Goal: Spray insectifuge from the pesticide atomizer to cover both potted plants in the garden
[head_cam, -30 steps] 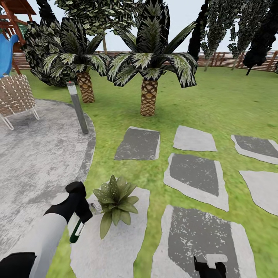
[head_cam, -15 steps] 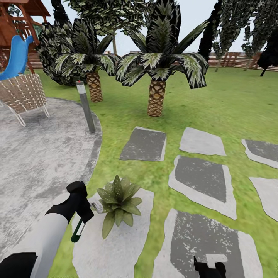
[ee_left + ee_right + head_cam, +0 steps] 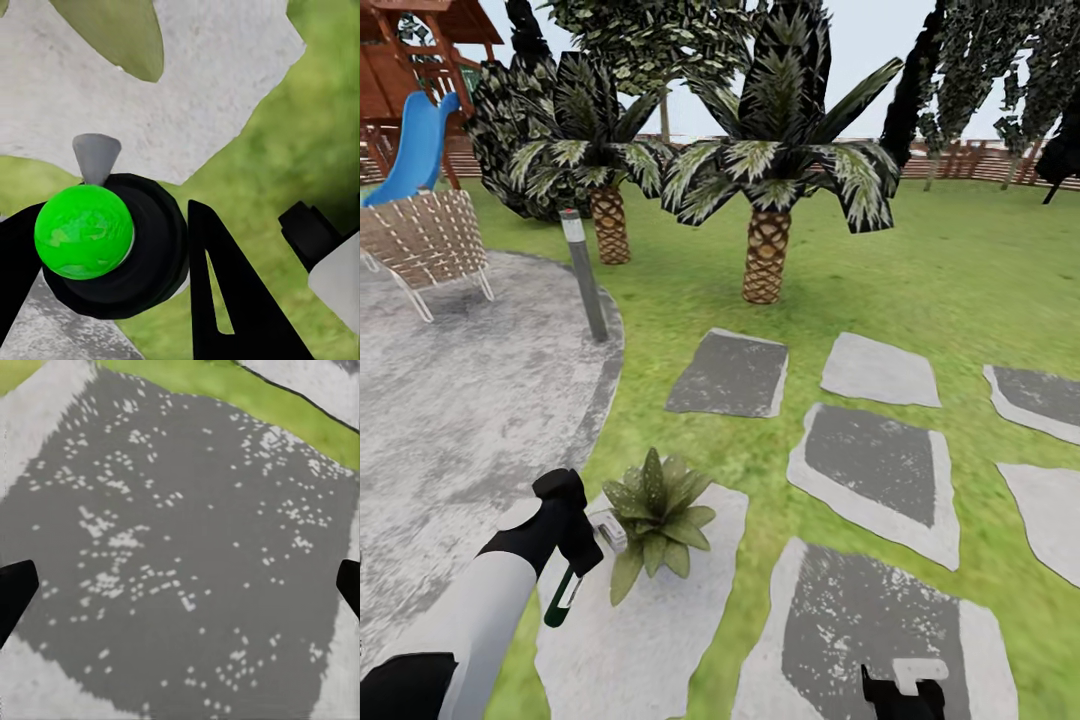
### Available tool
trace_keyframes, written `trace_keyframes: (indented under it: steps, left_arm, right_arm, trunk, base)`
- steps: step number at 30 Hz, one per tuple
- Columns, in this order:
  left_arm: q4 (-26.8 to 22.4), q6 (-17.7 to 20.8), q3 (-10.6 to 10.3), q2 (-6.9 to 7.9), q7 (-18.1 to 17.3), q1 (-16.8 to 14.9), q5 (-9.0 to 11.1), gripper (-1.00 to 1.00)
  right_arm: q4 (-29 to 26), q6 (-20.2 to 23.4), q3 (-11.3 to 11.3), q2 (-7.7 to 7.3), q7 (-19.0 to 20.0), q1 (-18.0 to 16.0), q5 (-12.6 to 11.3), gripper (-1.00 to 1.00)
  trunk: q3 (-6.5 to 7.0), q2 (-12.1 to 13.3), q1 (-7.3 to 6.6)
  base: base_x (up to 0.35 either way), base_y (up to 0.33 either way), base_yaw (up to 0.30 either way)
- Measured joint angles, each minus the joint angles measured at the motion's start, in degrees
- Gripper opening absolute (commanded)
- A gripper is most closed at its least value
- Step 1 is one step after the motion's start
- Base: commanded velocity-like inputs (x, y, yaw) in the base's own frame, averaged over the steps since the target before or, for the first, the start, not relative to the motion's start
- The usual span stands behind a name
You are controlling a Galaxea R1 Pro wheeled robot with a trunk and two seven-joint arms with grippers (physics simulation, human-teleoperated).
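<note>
The left gripper [image 3: 572,548] is clamped on the pesticide atomizer [image 3: 563,592], holding it over a pale stepping stone [image 3: 650,640] at the edge of the lawn [image 3: 920,280]. In the head view the dark-green bottle hangs below the fingers and its pale trigger head [image 3: 607,530] points at the potted plant [image 3: 653,512] — nozzle just beside the nearest leaves. How much liquid the bottle holds cannot be told. From the left wrist view the bottle [image 3: 84,232] shows end-on as a bright green round between the black fingers [image 3: 232,300], with an olive leaf [image 3: 124,34] over the stone beyond.

The right gripper [image 3: 905,692] sits low over a darker speckled stone [image 3: 880,610] — in the right wrist view its fingertips [image 3: 15,589] stand wide apart with nothing between them.

Two palms [image 3: 768,180], a grey bollard light [image 3: 584,275], a woven chair [image 3: 425,240] and a blue slide [image 3: 415,150] stand around the round paved patch [image 3: 450,400].
</note>
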Motion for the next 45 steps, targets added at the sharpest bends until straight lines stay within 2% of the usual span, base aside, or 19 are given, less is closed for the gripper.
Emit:
trace_keyframes:
  steps: [6, 11, 17, 36, 39, 41, 45]
  left_arm:
    - [0.01, 0.00, 0.06, -0.01, 0.05, 0.00, 0.00, -1.00]
    - [0.01, 0.00, 0.08, -0.01, 0.12, 0.00, -0.02, -1.00]
    - [0.00, -0.01, 0.03, 0.00, 0.19, 0.01, -0.18, -1.00]
    - [0.80, -0.12, 0.01, 0.05, 0.14, 0.25, -0.04, -1.00]
    - [1.62, -0.12, -0.01, 0.05, 0.27, 1.59, 0.04, -1.00]
    - [2.00, -0.14, 0.04, 0.07, 0.39, 3.74, 0.08, -1.00]
    - [2.05, -0.10, 0.10, 0.04, 0.42, 4.73, 0.14, -1.00]
  right_arm:
    - [0.02, 0.00, 0.00, -0.01, 0.02, 0.00, 0.00, 1.00]
    - [0.02, 0.00, 0.00, -0.06, 0.05, 0.00, 0.00, 1.00]
    - [0.02, 0.00, 0.00, -0.04, 0.04, 0.00, 0.00, 1.00]
    - [-0.03, 0.00, -0.01, -0.06, 0.04, 0.00, 0.00, 1.00]
    - [-0.05, 0.00, 0.00, -0.06, 0.08, 0.00, 0.00, 1.00]
    - [-0.06, 0.00, 0.00, -0.06, 0.06, 0.00, 0.00, 1.00]
    - [-0.06, 0.00, 0.00, -0.06, 0.06, 0.00, 0.00, 1.00]
  trunk:
    - [0.00, 0.00, 0.00]
    - [0.00, 0.00, 0.01]
    - [0.00, 0.00, 0.03]
    - [0.00, 0.00, 0.03]
    - [-0.01, 0.00, 0.03]
    - [-0.01, 0.00, 0.03]
    - [0.00, 0.00, 0.03]
  base:
    - [0.288, -0.129, 0.260]
    - [0.242, -0.185, 0.060]
    - [0.022, -0.236, 0.076]
    - [0.000, -0.006, 0.263]
    - [0.000, 0.000, 0.043]
    - [0.000, 0.000, 0.007]
    - [0.000, 0.000, 0.001]
